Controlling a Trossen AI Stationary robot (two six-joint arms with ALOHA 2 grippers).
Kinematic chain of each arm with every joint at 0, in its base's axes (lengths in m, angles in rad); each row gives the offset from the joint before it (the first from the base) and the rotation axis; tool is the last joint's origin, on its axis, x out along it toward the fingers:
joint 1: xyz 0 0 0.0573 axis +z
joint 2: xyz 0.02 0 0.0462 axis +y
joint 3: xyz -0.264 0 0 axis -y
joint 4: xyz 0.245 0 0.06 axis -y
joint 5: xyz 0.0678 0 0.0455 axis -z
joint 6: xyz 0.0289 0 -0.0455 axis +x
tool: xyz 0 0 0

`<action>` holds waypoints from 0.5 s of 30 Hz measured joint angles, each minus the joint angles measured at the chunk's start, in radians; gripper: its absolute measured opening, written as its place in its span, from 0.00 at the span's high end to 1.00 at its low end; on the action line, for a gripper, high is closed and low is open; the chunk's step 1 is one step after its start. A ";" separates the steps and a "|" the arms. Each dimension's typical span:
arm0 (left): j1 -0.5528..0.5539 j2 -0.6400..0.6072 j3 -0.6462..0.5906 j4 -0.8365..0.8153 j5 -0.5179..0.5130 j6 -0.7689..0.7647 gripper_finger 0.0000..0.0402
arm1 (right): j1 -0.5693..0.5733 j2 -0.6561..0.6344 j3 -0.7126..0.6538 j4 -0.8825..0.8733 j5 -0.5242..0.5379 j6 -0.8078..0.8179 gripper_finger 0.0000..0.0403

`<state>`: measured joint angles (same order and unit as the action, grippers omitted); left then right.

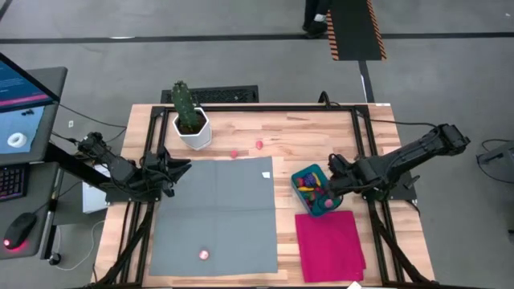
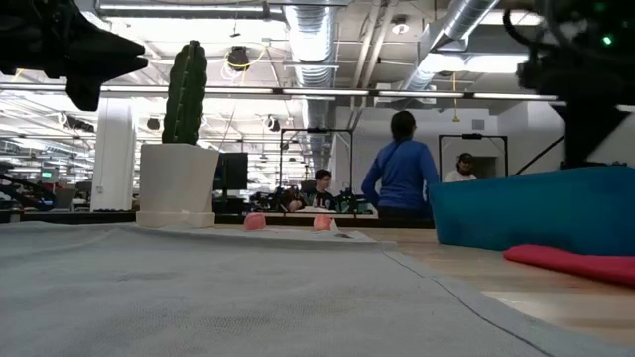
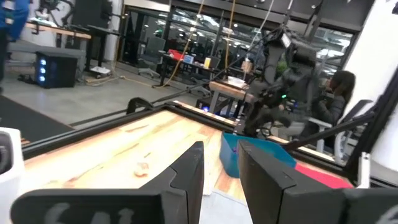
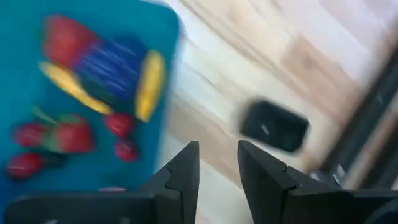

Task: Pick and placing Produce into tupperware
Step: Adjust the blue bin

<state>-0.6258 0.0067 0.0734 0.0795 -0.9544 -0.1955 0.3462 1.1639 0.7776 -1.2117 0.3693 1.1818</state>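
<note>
From above we see the teal tupperware (image 1: 309, 191) on the bare wood at about three o'clock from the table's (image 1: 321, 136) middle, just right of the grey cloth (image 1: 215, 213) and touching the top edge of the magenta cloth (image 1: 331, 245) that lies toward five o'clock. Inside the tub we make out several pieces of produce (image 4: 74, 134): red round ones, two yellow ones and a purple one.

The right end effector (image 1: 331, 186) hangs over the tub's right side; in its wrist view we see its two fingers (image 4: 184, 171) apart with a narrow gap and nothing between them, the tub's edge and bare wood below.

Three pieces lie outside the tub. Two small pink ones (image 1: 259, 144) rest on the wood toward twelve o'clock, just beyond the grey cloth's far edge, to the right of the green cactus (image 1: 184, 104) in its white pot (image 1: 194, 132). One more pink piece (image 1: 204, 255) sits on the grey cloth near its front edge, toward seven o'clock.

The left end effector (image 1: 178, 170) waits at nine o'clock, over the grey cloth's far left corner; its fingers (image 3: 186, 174) stand slightly parted and hold nothing.

In the level view we see people in the room beyond the table, one in a blue top (image 2: 401, 169).
</note>
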 joint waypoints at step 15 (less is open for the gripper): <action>0.000 0.000 0.000 -0.027 -0.037 0.018 0.78 | -0.115 0.094 0.037 0.754 -0.255 -0.369 0.69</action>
<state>-0.6258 0.0067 0.0734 0.0522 -0.9912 -0.1780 0.2307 1.2580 0.8141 -0.4579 0.1139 0.8131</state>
